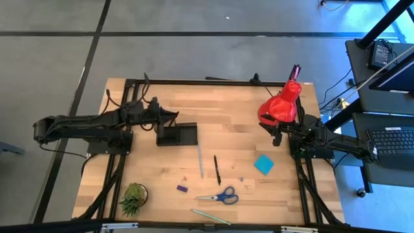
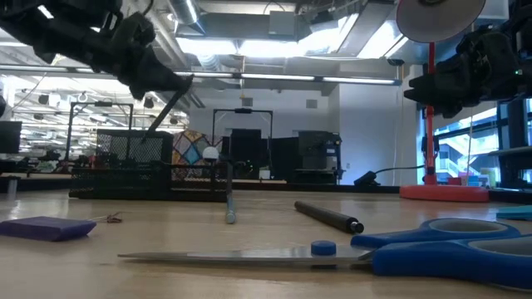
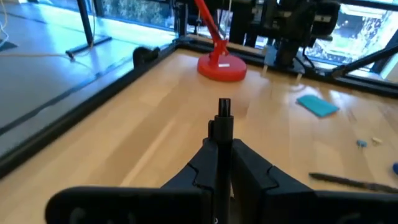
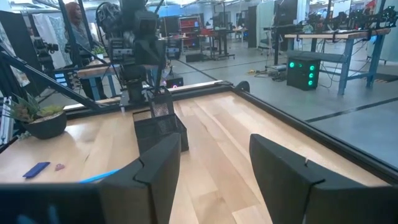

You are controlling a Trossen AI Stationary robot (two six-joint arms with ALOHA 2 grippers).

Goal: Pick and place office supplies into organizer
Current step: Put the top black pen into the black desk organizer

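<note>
We see a pale, striped wooden table (image 1: 246, 136) carrying a black mesh organizer (image 1: 177, 135) just beneath the dark left gripper (image 1: 173, 116), which pinches a dark pen (image 3: 223, 121). Close by the dark right gripper (image 1: 276, 136) stand a bright red lamp (image 1: 282, 103) and a cyan sticky-note pad (image 1: 263, 164). Farther from both lie blue-handled scissors (image 1: 218, 196), a purple block (image 1: 182, 188) and a green potted plant (image 1: 133, 198).

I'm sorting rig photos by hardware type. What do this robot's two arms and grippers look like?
Both arms are dark, near-black, built of jointed segments on black bases at the table's sides. The left arm has dark cables looping near its wrist. The left gripper has narrow black fingers. The right gripper has two broad, flat, angular black fingers. No markings are visible.
</note>
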